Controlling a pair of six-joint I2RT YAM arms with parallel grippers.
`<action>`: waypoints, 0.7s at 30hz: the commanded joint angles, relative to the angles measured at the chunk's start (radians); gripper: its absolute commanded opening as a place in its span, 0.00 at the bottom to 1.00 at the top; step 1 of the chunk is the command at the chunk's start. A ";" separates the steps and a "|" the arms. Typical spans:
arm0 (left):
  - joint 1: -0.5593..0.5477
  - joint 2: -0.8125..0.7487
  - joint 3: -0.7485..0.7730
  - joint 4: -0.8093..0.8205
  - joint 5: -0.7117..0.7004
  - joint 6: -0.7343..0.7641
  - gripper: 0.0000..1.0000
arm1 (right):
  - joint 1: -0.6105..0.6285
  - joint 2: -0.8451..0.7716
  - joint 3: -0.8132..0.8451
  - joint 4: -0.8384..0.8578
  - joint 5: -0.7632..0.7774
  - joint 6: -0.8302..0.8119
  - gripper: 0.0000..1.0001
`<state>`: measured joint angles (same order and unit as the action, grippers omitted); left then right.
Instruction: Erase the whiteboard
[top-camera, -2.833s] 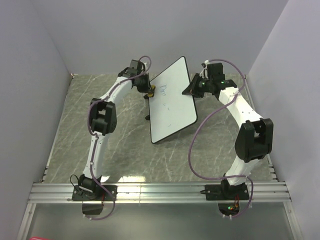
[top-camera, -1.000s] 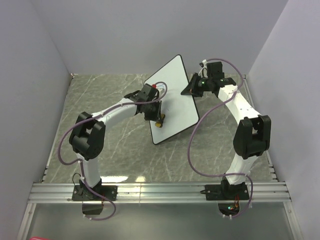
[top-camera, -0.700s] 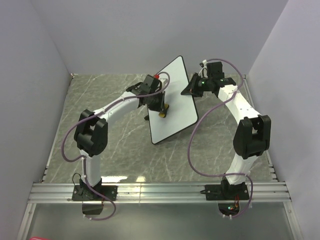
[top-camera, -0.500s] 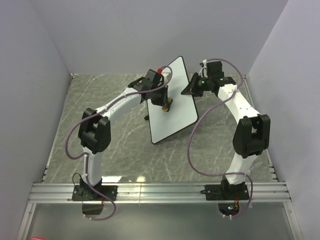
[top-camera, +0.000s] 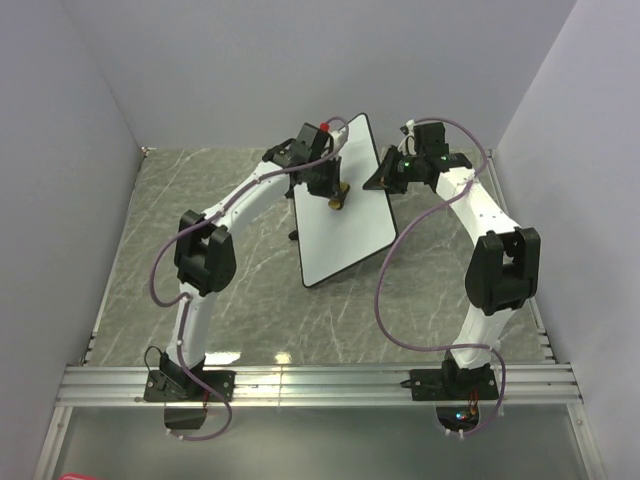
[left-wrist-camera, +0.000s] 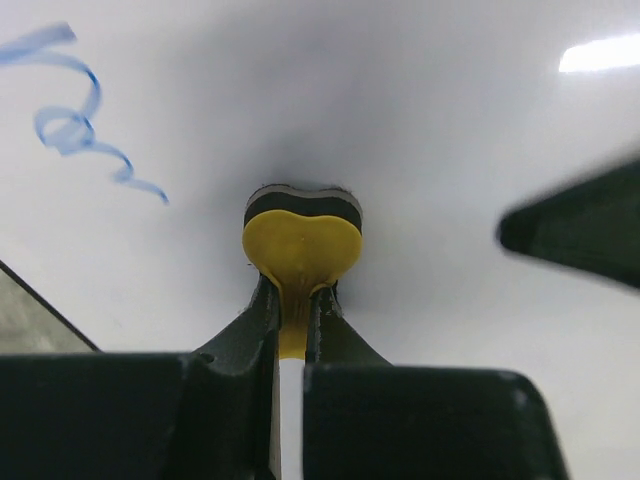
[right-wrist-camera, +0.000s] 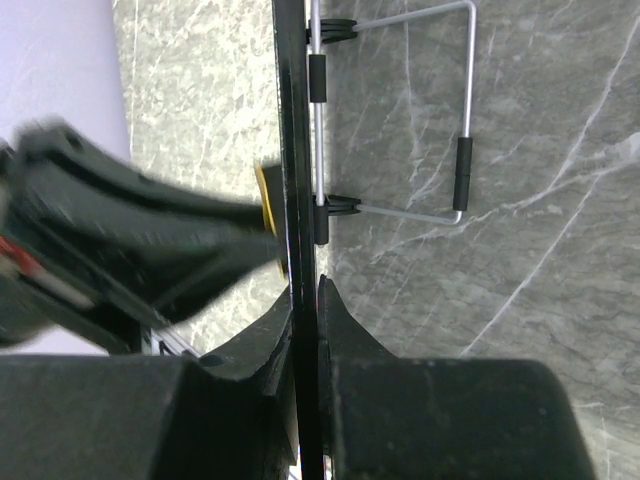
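White, black-rimmed whiteboard (top-camera: 348, 235): propped tilted mid-table (top-camera: 200, 210), long axis running near to far, face toward the left arm. Left arm stretched forward; left gripper (left-wrist-camera: 292, 305) clamps yellow eraser (left-wrist-camera: 302, 245) against the board. Right arm bent; right gripper (right-wrist-camera: 305, 295) pinches the board's right edge.

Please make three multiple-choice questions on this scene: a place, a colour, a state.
1. In the left wrist view, where is the scribble relative to the eraser? A upper left; B directly below; C far right.
2. What colour is the scribble? A red; B blue; C green.
3. What is the right gripper doing? A open in the air; B shut on the whiteboard edge; C holding the eraser.
Answers: 1 A, the curls sit up-left of the eraser; 2 B, the ink is blue; 3 B, its jaws pinch the board's rim.
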<state>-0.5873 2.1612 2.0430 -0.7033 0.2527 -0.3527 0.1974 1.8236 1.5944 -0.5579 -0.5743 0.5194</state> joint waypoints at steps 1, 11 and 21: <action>-0.002 0.150 0.101 0.093 -0.021 -0.015 0.00 | 0.142 0.074 -0.096 -0.266 -0.153 -0.064 0.00; 0.118 0.402 0.317 0.097 -0.116 0.001 0.00 | 0.169 -0.001 -0.182 -0.310 -0.136 -0.090 0.00; 0.155 0.395 0.251 0.145 0.052 0.043 0.00 | 0.171 0.028 -0.123 -0.344 -0.114 -0.105 0.00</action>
<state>-0.3656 2.5420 2.3585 -0.5446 0.1581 -0.3370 0.2226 1.7603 1.5227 -0.6044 -0.5793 0.5533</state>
